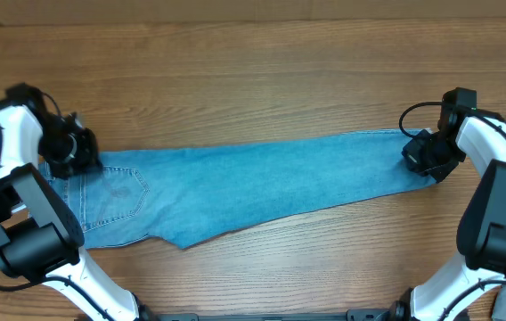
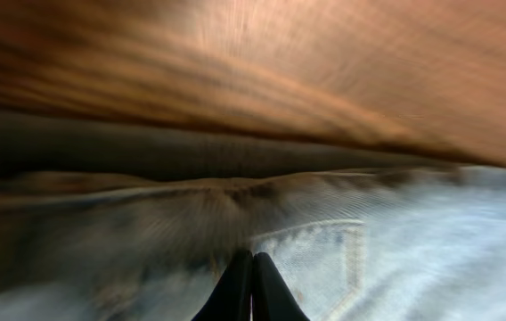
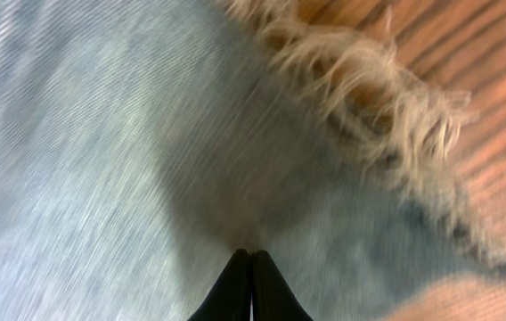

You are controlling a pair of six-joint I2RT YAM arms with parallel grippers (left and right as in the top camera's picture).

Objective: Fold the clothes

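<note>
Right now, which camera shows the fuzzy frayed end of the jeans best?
The right wrist view: the frayed hem fills it close up, loose threads plain to see. Overhead shows the whole jeans, but the hem is tiny beside the right gripper. The left wrist view shows only the blurred pocket end.

One pair of light blue denim jeans, one stitched back pocket showing, two black tools, the left tool and the right tool, and one brown wooden surface.
</note>
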